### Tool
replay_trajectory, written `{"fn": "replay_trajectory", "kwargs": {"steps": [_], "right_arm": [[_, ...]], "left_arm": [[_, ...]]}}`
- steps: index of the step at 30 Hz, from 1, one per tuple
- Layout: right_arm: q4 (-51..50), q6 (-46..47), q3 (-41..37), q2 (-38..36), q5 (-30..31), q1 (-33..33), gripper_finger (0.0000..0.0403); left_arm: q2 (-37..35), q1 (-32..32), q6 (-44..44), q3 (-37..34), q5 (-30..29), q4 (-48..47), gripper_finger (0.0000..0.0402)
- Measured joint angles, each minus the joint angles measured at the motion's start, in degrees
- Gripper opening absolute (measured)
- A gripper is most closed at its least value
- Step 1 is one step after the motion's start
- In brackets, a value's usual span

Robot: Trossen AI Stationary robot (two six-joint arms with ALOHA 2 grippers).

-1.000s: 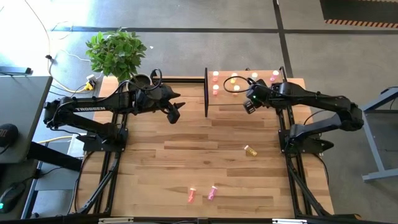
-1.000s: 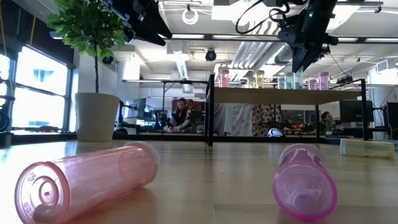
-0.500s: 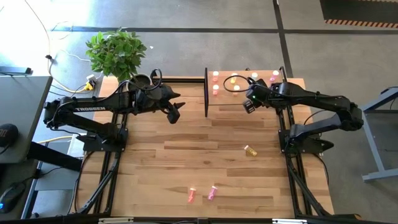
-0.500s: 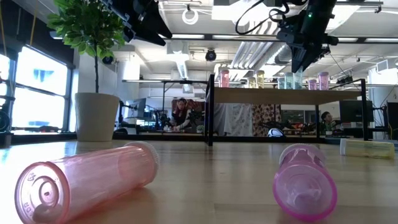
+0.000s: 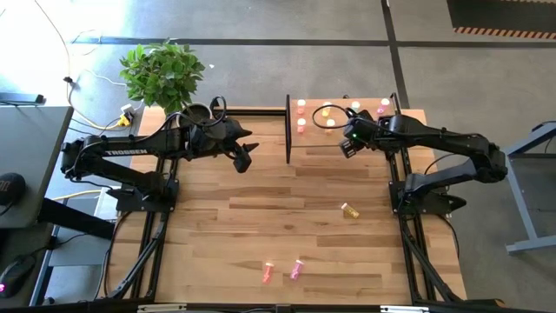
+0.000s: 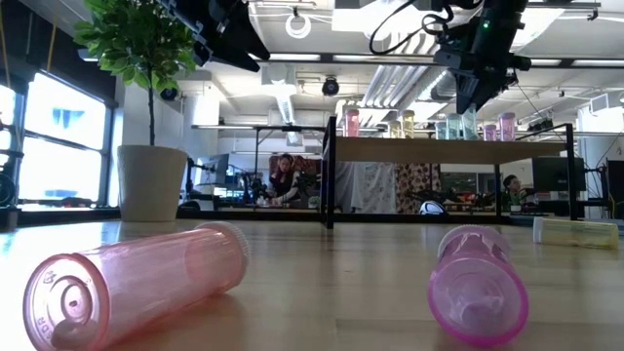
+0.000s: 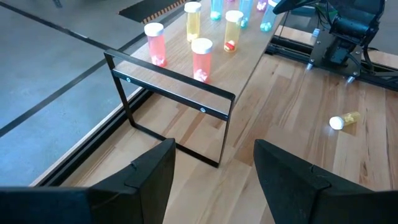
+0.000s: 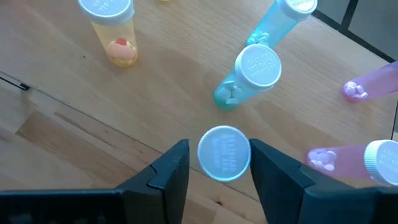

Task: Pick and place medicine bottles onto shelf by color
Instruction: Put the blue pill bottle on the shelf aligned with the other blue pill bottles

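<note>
The shelf [image 5: 323, 146] stands at the table's far edge with several bottles upright on it. My right gripper [image 5: 349, 143] [image 6: 468, 105] hovers over the shelf, open. Its fingers stand either side of a pale green bottle's white cap [image 8: 224, 153], just above it, and the bottle stands on the board. Two more pale green bottles [image 8: 252, 78], a yellow one [image 8: 112, 28] and magenta ones [image 8: 367, 87] are close by. A yellow bottle [image 5: 349, 209], a red-pink one [image 5: 267, 274] [image 6: 136, 283] and a magenta one [image 5: 296, 269] [image 6: 478, 285] lie on the table. My left gripper [image 5: 244, 156] [image 7: 211, 168] waits open, in the air left of the shelf.
The shelf's black end frame [image 5: 287, 130] [image 7: 168, 93] stands between my two grippers. A potted plant [image 5: 162, 71] [image 6: 151, 180] sits off the far left corner. Bare wood lies across the middle of the table [image 5: 261, 209]. People show in the room beyond.
My right gripper has opened wider above the shelf; the pale green bottle under it stays standing on the board.
</note>
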Motion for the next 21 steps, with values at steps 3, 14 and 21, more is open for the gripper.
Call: {"fn": "replay_trajectory", "kwargs": {"steps": [3,14,21], "right_arm": [[0.02,0.01,0.00,0.00,-0.28,0.00,0.0166],[-0.45,2.64,0.00,-0.13,-0.21,0.00,0.0169],[-1.18,4.72,0.30,-0.15,0.49,0.02,0.0170]], "left_arm": [[0.00,-0.01,0.00,0.00,0.00,0.00,0.0209],[0.00,0.00,0.00,0.00,0.00,0.00,0.0209],[0.00,0.00,0.00,-0.01,0.00,0.00,0.0209]]}}
